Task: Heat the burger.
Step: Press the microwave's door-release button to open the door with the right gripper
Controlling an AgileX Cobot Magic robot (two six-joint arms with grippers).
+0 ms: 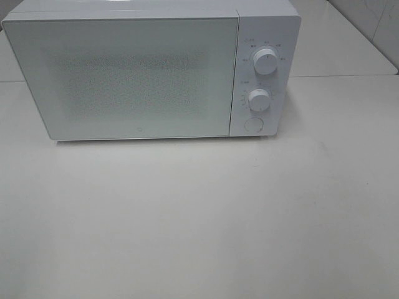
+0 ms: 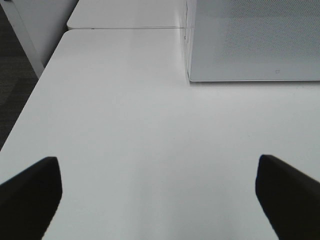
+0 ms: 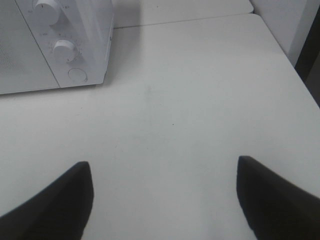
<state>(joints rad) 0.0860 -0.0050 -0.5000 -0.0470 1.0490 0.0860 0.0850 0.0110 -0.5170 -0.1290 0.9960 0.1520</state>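
Note:
The burger is out of view in every frame. A white microwave [image 1: 149,68] stands at the back of the white table [image 1: 199,218] with its door shut; two knobs and a round button sit on its right panel. My left gripper [image 2: 157,200] hangs open over bare table, off the microwave's [image 2: 255,40] left front corner. Over bare table in front of the control panel's [image 3: 65,50] side, my right gripper [image 3: 162,200] is open too, with nothing between its fingers. Neither arm shows in the exterior high view.
The table's left edge [image 2: 22,125] drops to a dark floor. Its right edge [image 3: 295,70] runs near a white wall. A seam [image 1: 343,76] joins a second white table behind.

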